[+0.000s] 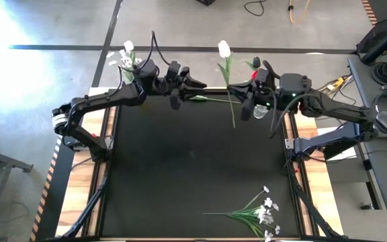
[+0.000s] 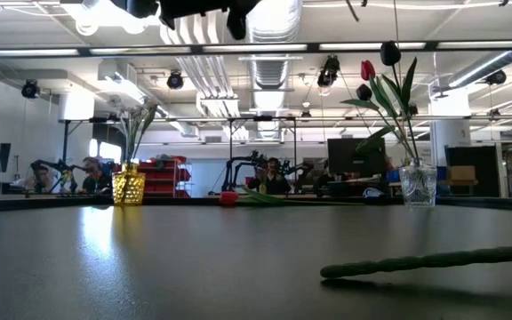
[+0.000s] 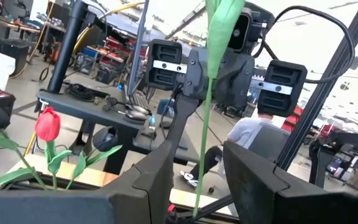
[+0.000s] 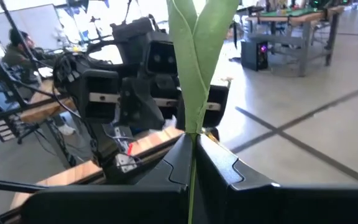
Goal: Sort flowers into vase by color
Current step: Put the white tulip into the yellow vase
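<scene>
Nearest, a leafy green spray of tiny white blossoms (image 1: 257, 212) lies unsorted at the front edge of the black table (image 1: 193, 168). Farther back, the right gripper (image 4: 190, 152) pinches the thin green stem of a white tulip (image 1: 224, 48) upright in mid-air, its jaws pressed together, while the left gripper (image 3: 197, 177) stands part open just short of that stem (seemingly a handover). Farthest, a clear glass vase (image 2: 418, 185) holds red and dark tulips; a yellow vase (image 2: 129, 185) holds stems.
</scene>
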Controlling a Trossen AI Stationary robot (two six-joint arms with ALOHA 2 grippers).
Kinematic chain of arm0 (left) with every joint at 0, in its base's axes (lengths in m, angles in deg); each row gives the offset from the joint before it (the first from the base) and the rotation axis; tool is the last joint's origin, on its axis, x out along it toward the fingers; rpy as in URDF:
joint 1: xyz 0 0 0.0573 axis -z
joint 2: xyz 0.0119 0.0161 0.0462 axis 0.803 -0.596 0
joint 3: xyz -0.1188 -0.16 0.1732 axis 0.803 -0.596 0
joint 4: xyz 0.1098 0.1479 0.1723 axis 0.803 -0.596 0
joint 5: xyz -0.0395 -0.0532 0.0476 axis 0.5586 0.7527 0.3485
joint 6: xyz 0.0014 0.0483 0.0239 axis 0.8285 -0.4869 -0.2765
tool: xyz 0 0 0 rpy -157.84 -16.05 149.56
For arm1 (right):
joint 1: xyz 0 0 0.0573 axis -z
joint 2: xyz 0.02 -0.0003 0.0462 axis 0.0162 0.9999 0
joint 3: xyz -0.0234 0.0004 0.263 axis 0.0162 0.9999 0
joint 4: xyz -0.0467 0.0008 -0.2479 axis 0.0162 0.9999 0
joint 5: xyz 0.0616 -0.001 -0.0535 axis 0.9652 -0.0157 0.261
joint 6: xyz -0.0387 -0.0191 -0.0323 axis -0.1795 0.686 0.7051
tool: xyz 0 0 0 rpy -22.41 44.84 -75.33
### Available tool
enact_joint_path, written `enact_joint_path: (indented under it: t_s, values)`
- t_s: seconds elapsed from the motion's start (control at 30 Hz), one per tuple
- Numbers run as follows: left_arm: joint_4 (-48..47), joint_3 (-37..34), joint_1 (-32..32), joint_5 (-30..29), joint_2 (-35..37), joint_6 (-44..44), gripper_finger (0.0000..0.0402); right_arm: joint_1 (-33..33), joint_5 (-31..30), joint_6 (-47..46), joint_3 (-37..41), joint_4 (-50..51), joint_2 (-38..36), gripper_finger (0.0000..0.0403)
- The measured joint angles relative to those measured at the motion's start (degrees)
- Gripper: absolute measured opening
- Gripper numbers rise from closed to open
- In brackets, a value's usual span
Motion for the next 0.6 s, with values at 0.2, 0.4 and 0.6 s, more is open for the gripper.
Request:
enact_joint_path:
  t_s: [0.2,0.4,0.6]
  values:
    - [1.3,0.0,1.1,-0.4,0.0,0.7,0.0127,0.0,0.5,1.9,0.0,-3.2,1.9,0.0012]
    - [2.2,0.0,2.1,-0.9,0.0,1.8,0.0127,0.0,0.2,4.7,0.0,-8.1,4.0,0.0012]
    - [5.5,0.0,2.9,-1.3,-0.1,5.6,0.0127,0.0,0.2,5.8,0.0,-10.7,6.2,0.0012]
